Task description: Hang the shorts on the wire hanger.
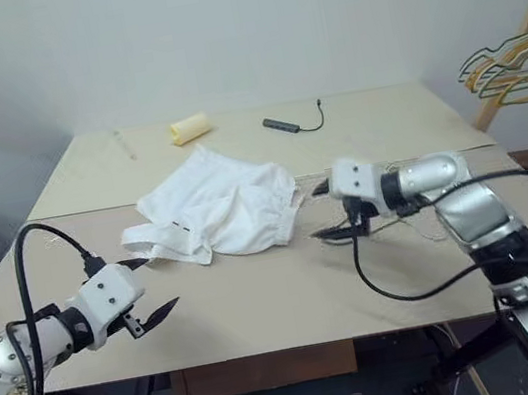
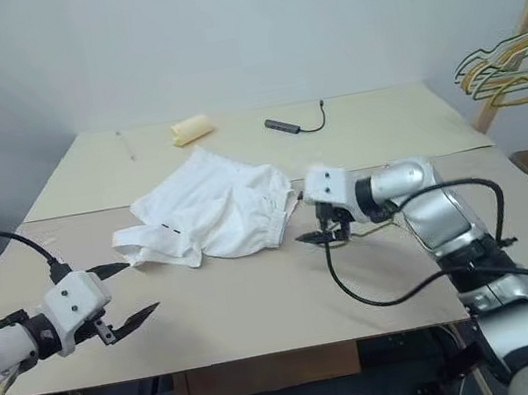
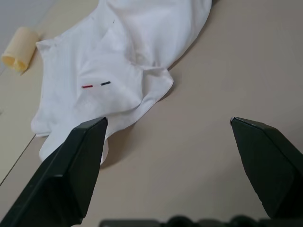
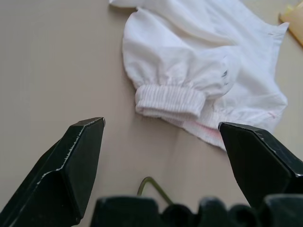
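The worktop (image 1: 263, 309) is a broad tan surface with a seam running across it from left to right. Its near half is bare in front of both arms, leaving wide room between them. The shorts (image 1: 218, 210) lie crumpled near the middle, across the seam, well in from every edge.

The left gripper (image 1: 150, 290) hovers low over the near left part of the worktop, pointing right and slightly down towards the shorts' near left hem; its jaws stand wide apart and hold nothing. The right gripper (image 1: 325, 211) reaches in from the right, pointing left, just beside the shorts' gathered waistband; its jaws are also spread wide and empty.

The wire hanger (image 4: 152, 186) lies flat on the worktop under the right wrist, its curved hook showing just short of the waistband.

Along the far edge lie a pale yellow roll (image 1: 190, 129) and a short black cable (image 1: 294, 124). Bunched yellow and green hangers (image 1: 516, 69) hang off the far right.
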Controlling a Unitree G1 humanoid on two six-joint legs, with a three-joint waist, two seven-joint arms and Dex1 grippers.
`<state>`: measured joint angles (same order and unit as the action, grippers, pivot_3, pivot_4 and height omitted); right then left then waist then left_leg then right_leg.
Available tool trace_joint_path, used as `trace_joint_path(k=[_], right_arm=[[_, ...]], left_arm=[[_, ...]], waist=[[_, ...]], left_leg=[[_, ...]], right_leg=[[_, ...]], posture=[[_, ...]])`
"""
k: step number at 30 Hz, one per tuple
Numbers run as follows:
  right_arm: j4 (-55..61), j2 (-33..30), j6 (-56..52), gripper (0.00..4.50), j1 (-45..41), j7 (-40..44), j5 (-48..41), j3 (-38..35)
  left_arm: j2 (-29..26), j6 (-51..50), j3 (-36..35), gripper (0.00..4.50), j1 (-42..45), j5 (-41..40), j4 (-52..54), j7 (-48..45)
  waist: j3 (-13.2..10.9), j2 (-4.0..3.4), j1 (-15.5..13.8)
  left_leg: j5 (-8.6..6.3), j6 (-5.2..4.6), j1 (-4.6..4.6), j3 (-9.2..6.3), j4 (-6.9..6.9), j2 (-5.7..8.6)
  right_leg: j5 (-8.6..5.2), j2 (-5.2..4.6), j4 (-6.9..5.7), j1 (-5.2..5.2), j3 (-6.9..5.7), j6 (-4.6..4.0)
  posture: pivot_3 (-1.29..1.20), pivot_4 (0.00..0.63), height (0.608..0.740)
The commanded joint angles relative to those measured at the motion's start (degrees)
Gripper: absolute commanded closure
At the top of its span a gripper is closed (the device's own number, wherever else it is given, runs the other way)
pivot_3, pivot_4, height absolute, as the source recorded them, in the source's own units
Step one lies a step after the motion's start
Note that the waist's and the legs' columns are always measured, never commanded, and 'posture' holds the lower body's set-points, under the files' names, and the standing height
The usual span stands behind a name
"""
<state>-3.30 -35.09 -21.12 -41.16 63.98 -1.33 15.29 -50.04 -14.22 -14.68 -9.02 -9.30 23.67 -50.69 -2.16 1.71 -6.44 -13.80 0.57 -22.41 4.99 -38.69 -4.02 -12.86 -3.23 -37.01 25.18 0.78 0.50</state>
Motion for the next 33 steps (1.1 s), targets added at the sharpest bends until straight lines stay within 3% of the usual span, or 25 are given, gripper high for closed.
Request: trace_joint_path(k=[1, 6, 16, 19, 30, 33], right_arm=[[-4.1, 4.3, -7.1, 0.02, -5.8, -2.2, -0.8, 0.3], [-20.3, 11.8, -15.0, 0.02, -15.1, -6.2, -0.3, -0.1], [-43.3, 18.8, -9.8, 0.02, -22.2, -3.9, -0.7, -0.5], [-49.1, 20.9, -7.2, 0.57, -23.7, -5.4, -1.3, -2.6], [-52.5, 22.7, -4.5, 4.49, -24.8, -3.5, -0.1, -4.5], [-51.5, 22.9, -4.8, 4.49, -24.3, -3.8, 0.2, -4.5]], left_arm=[[-1.4, 0.9, -0.1, 0.0, 1.0, -0.8, 0.0, -1.6], [-1.8, 1.5, 0.4, 0.0, 0.9, 0.1, -0.6, -2.5], [-1.5, 2.1, 0.2, 0.0, -1.7, 0.4, 0.5, -2.2], [-1.5, 2.2, 0.2, 0.0, -2.0, 0.4, 0.6, -2.0], [-0.1, 4.2, 2.1, 0.0, -0.5, 2.7, -1.7, 0.6], [3.8, 5.4, 4.1, 0.0, 4.6, 4.7, -5.5, 5.5]], waist=[[0.0, 0.0, 0.9], [0.0, -0.01, 2.5], [0.0, -0.01, 2.7], [0.0, -0.01, 2.9], [0.0, -0.02, 2.8], [0.0, -0.02, 2.5]], left_leg=[[0.0, 0.0, 0.0, 0.0, 0.01, 0.0], [0.01, 0.0, 0.02, 0.0, 0.03, -0.01], [0.01, 0.0, 0.01, 0.01, 0.35, 0.02], [0.01, 0.0, 0.03, 0.0, 0.41, 0.0], [0.02, 0.0, 0.05, -0.01, 0.45, 0.01], [0.03, 0.01, 0.06, -0.03, 0.45, 0.01]], right_leg=[[0.02, 0.0, 0.0, 0.0, 0.0, 0.02], [0.22, 0.01, -0.06, 0.01, -0.01, -0.03], [0.38, 0.01, 0.01, 0.06, 0.01, -0.16], [0.37, 0.05, -0.01, 0.09, 0.01, -0.2], [0.36, 0.04, 0.0, 0.08, 0.01, -0.2], [0.37, 0.05, -0.02, 0.06, 0.0, -0.21]], posture=[[0.14, 0.0, 0.74], [0.15, 0.0, 0.74], [0.17, 0.0, 0.74], [0.18, 0.0, 0.74], [0.18, 0.0, 0.74], [0.18, 0.0, 0.74]])
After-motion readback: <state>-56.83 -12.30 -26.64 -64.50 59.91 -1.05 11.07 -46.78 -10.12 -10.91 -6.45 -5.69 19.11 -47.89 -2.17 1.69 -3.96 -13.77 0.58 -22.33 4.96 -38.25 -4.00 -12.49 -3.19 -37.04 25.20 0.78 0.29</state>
